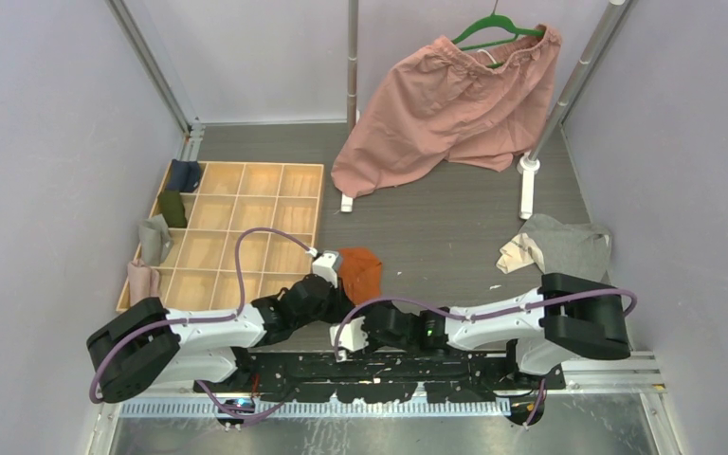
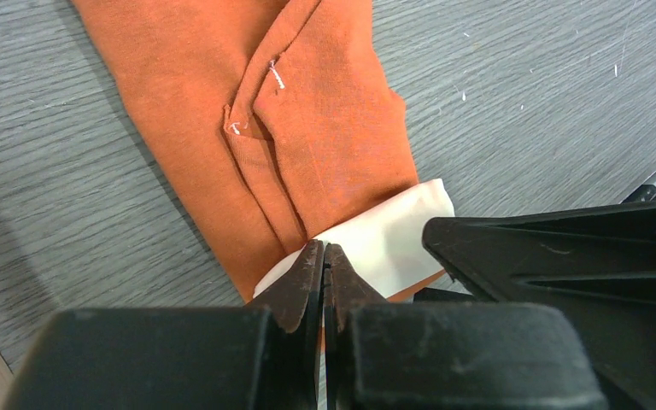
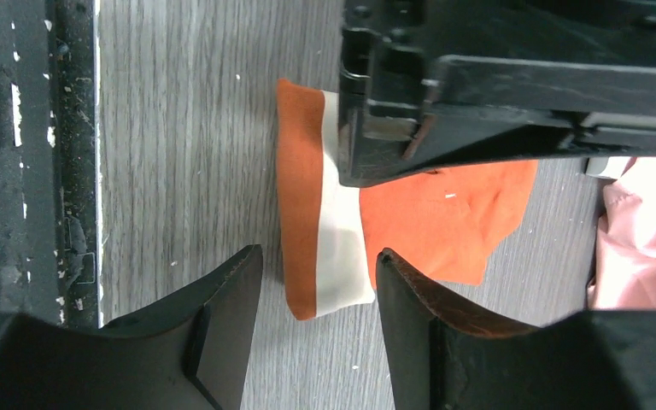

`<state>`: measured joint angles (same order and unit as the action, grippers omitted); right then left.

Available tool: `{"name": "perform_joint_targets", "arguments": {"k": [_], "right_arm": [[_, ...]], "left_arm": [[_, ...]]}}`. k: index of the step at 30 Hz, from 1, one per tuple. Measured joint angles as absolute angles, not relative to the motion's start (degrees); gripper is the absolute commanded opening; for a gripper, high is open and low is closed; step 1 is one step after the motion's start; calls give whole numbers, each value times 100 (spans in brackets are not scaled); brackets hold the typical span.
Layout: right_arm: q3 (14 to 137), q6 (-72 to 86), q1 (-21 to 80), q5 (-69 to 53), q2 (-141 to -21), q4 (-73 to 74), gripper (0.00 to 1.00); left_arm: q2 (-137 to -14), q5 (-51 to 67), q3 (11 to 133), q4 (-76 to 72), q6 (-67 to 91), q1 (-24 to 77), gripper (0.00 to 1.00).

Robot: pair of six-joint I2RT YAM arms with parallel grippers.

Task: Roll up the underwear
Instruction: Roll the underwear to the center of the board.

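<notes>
Nearest, at the near edge of the grey wood-grain table (image 1: 436,232), find both arms bent inward toward the middle.

Just beyond, see the right gripper (image 3: 318,256) released, jaws parted, with one finger to each side of the near end of the rust-orange underwear (image 3: 461,213) and no visible squeeze on the cloth. Note the cream-white band (image 3: 342,256) running across that near end, folded over and lying flat on the table.

Over the band, see the left gripper (image 2: 325,249) clenched tight, fingertips meeting right where the band joins the orange cloth. Cannot tell whether any fabric is caught between them. Past those tips, follow the orange cloth stretching away, folded lengthwise, with a stitched seam showing on top.

From overhead, place this garment near the table's middle, just right of the wooden divided tray (image 1: 256,164).

Along the tray's left column, find four rolled cloths, near to far: pink (image 1: 141,281), grey (image 1: 154,242), dark green (image 1: 172,209), navy (image 1: 186,174).

Farther right, well apart from both grippers, find the grey underwear (image 1: 564,248), crumpled on the table, with cream trim at its left side.

Farthest, see the pink shorts (image 1: 445,109) draped from a green hanger (image 1: 498,28) on the rack (image 1: 352,66) by the back wall.
</notes>
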<state>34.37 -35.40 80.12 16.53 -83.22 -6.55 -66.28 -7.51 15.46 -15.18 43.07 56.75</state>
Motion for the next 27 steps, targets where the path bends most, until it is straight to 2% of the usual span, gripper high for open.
{"name": "perform_joint_targets", "arguments": {"k": [7, 9, 20, 27], "right_arm": [[3437, -3870, 8167, 1881, -8683, -913, 56], [3437, -3942, 8219, 1992, -8788, -1044, 53], [3457, -3846, 8313, 2274, -9148, -1356, 1], [3457, -3070, 8071, 1831, -8993, -1332, 1]], "left_arm": [[-6676, -751, 1546, -1553, 4309, 5675, 1], [-6705, -751, 1546, -1575, 4309, 5673, 1], [-6764, -753, 1546, -1649, 4309, 5673, 1], [-6659, -849, 1551, -1546, 4309, 5675, 1]]}}
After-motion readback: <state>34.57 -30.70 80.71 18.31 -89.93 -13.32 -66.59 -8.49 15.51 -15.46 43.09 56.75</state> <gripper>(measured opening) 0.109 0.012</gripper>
